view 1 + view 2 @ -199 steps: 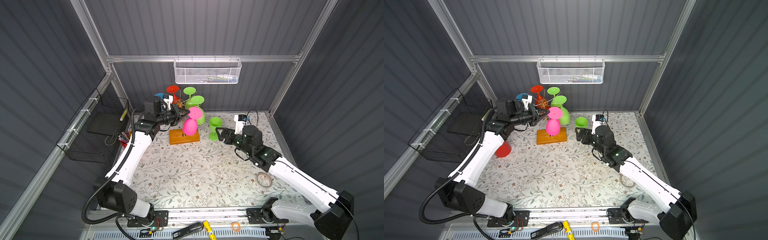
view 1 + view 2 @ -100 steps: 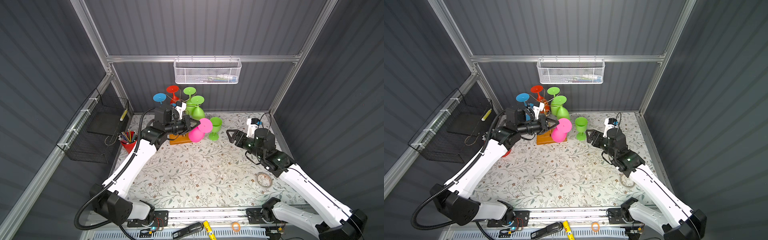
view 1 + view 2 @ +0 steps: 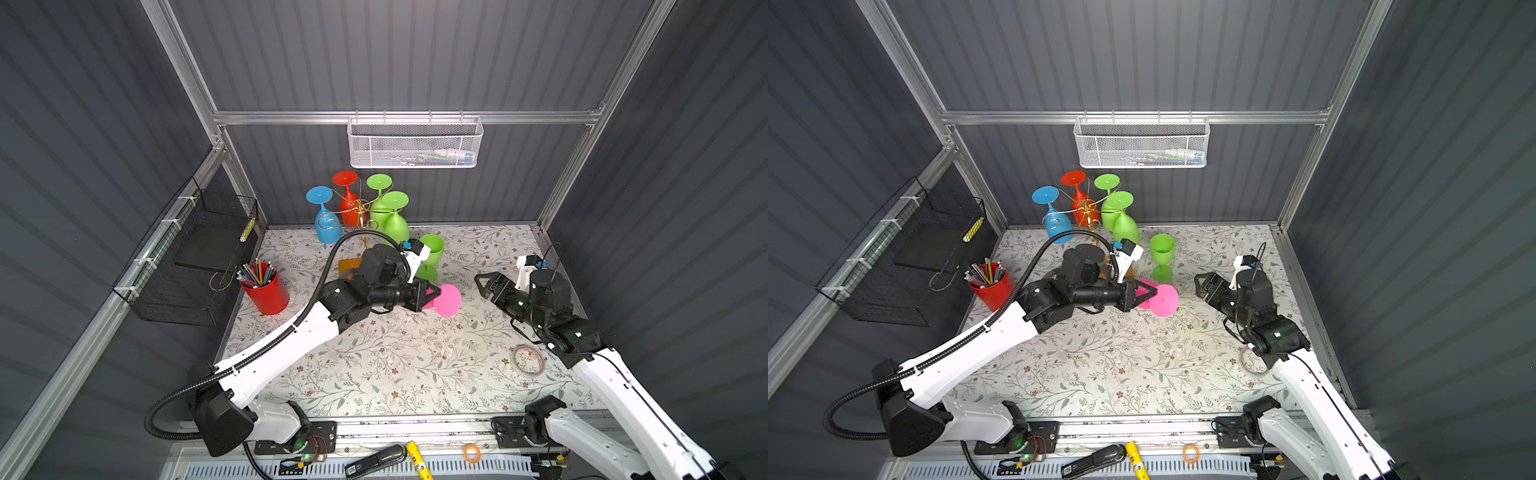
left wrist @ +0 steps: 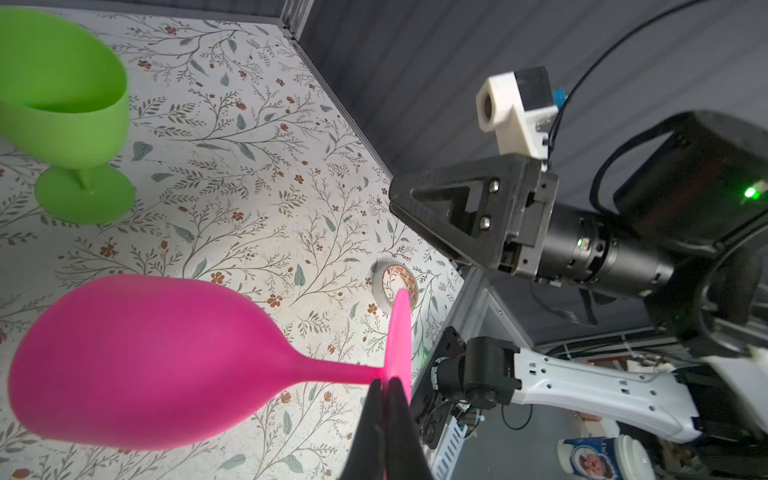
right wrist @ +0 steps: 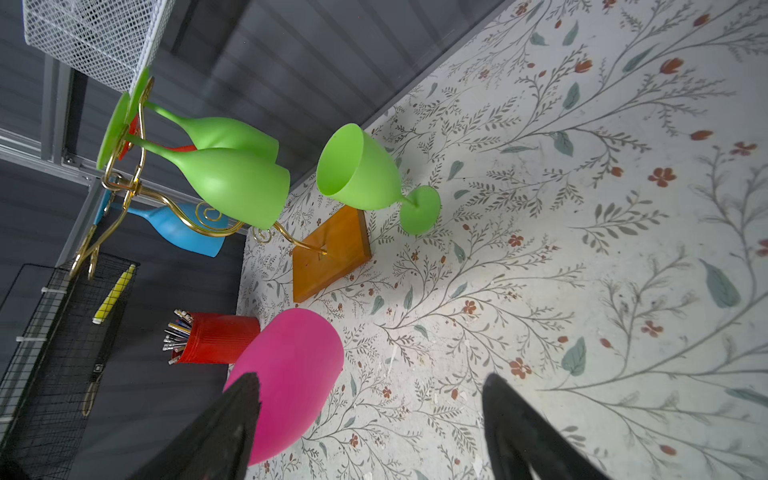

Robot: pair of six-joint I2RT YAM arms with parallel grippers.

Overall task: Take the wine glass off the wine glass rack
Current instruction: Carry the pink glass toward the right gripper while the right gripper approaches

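1 second ago the pink wine glass (image 4: 145, 361) hung at the wine glass rack (image 5: 330, 249), gold wire on a wooden base. now it is off the rack and lies sideways over the middle of the floral table (image 3: 374, 365). my left claw (image 4: 385, 384) is pinched narrow on its thin stem, just at the flat round foot. the left wrist view and both top views show this grip. my right claw (image 5: 372, 380) stands wide and empty, near the smooth bowl.

Rack base (image 3: 348, 264) mostly behind left arm (image 3: 291, 336)
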